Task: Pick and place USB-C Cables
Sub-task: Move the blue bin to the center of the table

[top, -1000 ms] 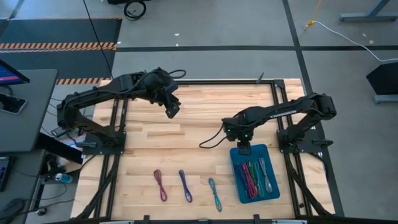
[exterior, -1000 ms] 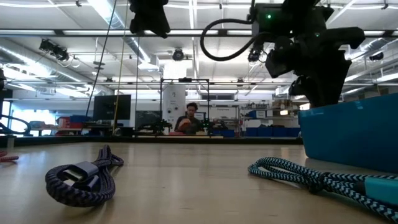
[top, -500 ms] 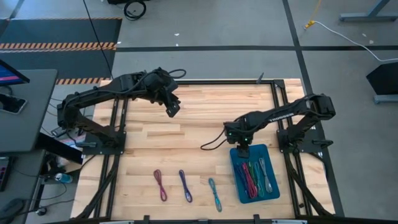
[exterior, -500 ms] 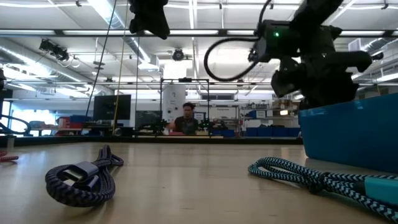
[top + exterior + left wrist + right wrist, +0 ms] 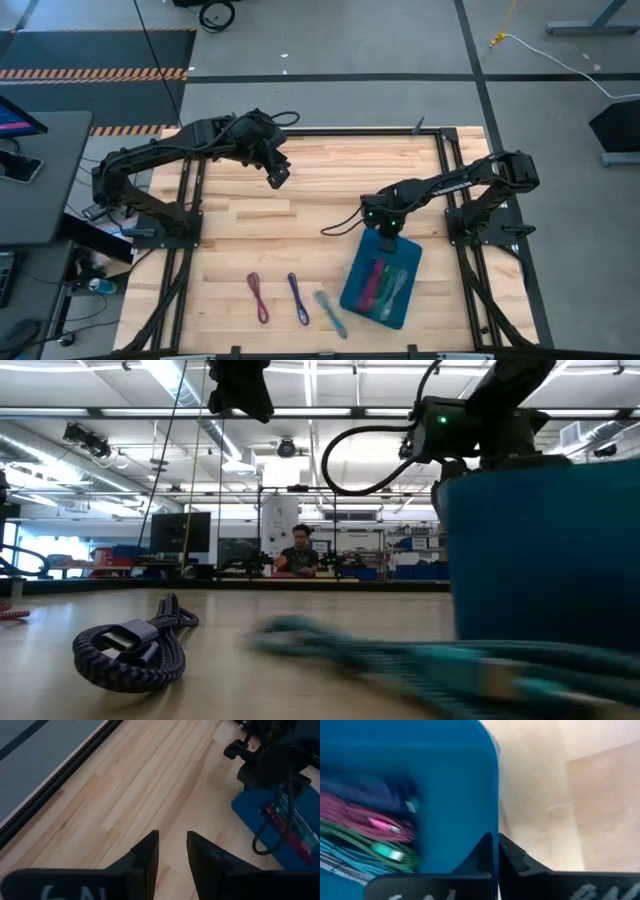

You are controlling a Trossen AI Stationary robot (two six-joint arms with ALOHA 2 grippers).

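Across the middle of the floor stands the wooden table (image 5: 310, 210), framed by dark rails. On its left side the left arm (image 5: 160, 155) reaches in over the far half and hangs above the boards; the left gripper (image 5: 171, 851) has its two fingers a narrow gap apart, with nothing between them. On the right side the right arm (image 5: 450, 185) stretches toward the table's centre, and the right gripper (image 5: 496, 851) sits at the far edge of the blue tray (image 5: 362, 290), its fingers pinched on the tray's wall so that the thin rim runs between them.

That tray lies at the near right of the table, skewed so its near end swings left. Several cables rest inside it: the tray cables (image 5: 383, 283) show as maroon, green, teal and dark blue strands bunched together in the right wrist view, blurred there.

Three more cables lie on bare wood to the left of the tray, in a row along the near edge. Closest to the tray, just beside its near left corner, is the teal cable (image 5: 331, 312), blurred in both the high and the low view. Left of it comes the blue cable (image 5: 298, 298), and left again the maroon cable (image 5: 258, 297), each a folded loop, each apart from its neighbour.
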